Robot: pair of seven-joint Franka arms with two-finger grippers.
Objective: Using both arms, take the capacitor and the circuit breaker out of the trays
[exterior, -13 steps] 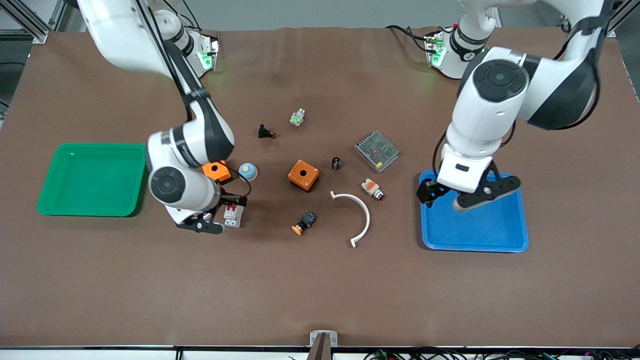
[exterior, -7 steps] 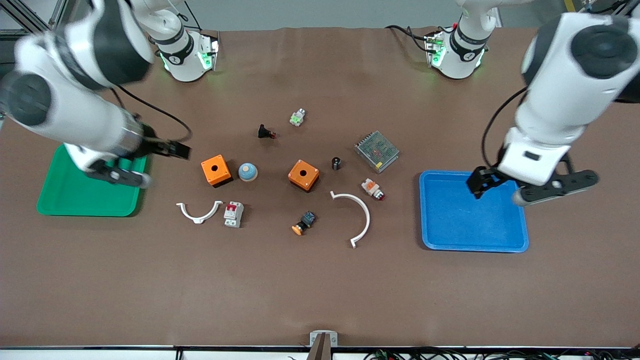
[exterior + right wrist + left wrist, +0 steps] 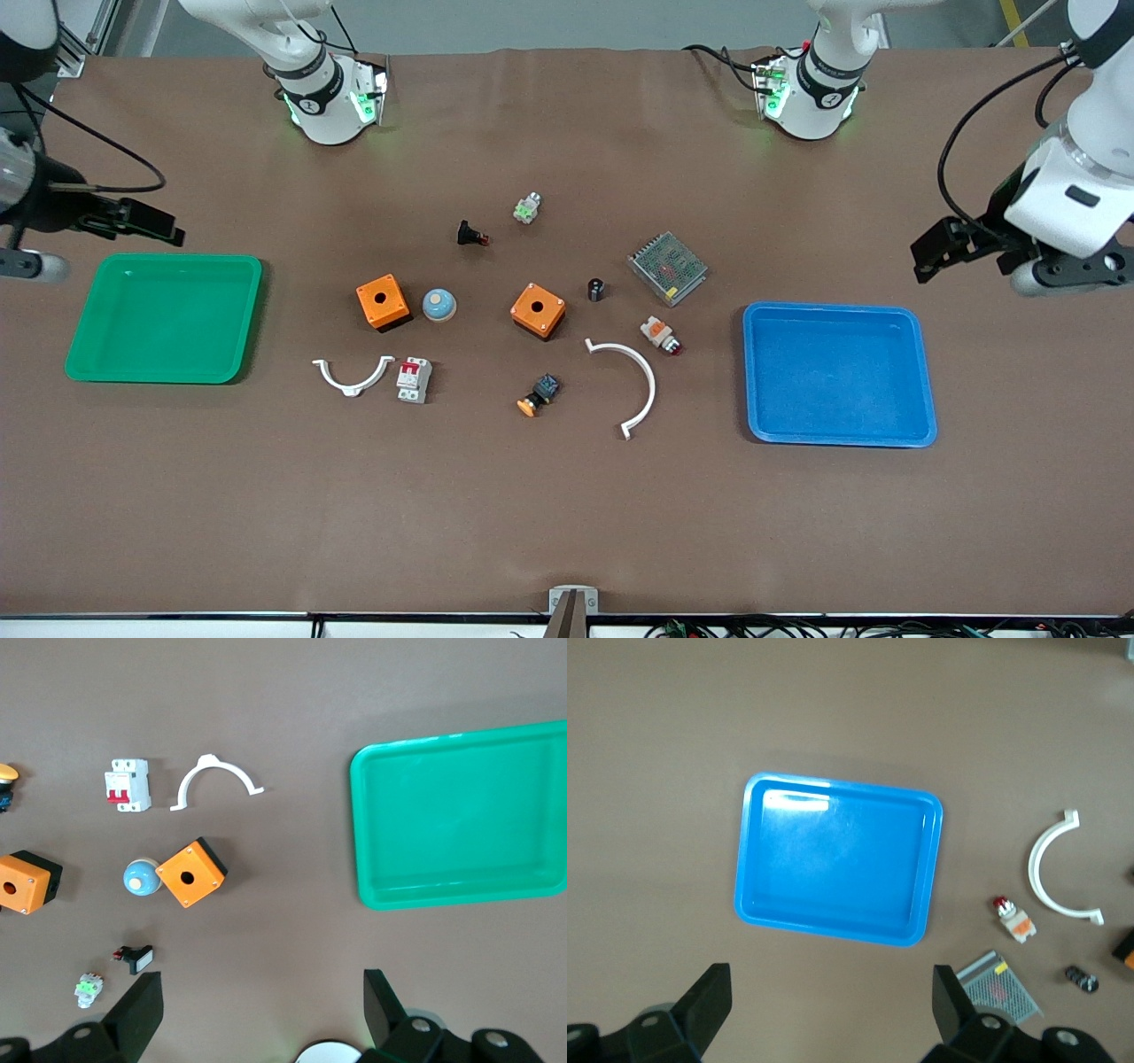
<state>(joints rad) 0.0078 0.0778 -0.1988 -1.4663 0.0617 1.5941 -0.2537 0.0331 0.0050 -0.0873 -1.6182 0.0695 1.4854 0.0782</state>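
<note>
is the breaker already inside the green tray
No. The breaker lies on the bare table beside a small white curved clip, toward the right arm's end, and the green tray holds nothing.

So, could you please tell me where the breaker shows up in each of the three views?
Front view: the breaker lies on the table beside the small white arc, nearer the camera than the orange box.
Left wrist view: not in it.
Right wrist view: the breaker is next to the same arc.
Shared landmark: that small white arc.
</note>
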